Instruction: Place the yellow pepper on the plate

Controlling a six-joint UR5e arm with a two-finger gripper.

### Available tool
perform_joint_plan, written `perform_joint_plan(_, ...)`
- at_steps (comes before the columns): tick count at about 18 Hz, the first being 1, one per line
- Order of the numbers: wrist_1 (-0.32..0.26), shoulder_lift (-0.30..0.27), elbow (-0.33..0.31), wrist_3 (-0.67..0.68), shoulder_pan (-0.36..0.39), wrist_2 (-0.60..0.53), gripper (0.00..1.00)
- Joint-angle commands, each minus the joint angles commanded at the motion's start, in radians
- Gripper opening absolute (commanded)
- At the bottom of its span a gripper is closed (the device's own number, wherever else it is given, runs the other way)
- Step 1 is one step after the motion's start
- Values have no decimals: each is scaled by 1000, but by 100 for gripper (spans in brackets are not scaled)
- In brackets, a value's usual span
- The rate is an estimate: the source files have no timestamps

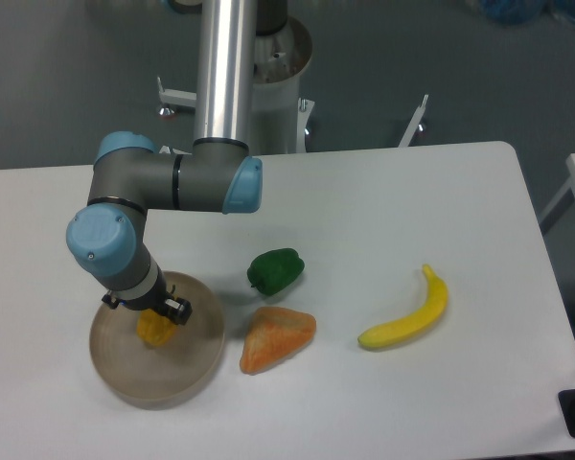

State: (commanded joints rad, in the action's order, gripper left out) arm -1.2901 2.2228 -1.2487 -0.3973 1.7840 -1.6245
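yellow pepper [153,329] on the plate [187,369].

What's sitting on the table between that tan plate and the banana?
In the fixed camera view, the orange wedge lies between the plate and the banana; the green pepper sits just behind that line.
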Motion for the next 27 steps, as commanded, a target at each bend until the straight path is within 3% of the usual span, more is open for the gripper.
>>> perform_joint_plan(7,0,-14,12,-8,3,-8,100)
perform_joint_plan(10,-5,-34,23,-47,41,-9,100)
perform_joint_plan(13,-11,-84,29,-150,119,-8,100)
perform_joint_plan(16,-9,-98,31,-271,193,-8,100)
perform_joint_plan(23,8,-49,121,-622,348,-8,100)
perform_joint_plan(27,69,-20,126,-724,414,-6,100)
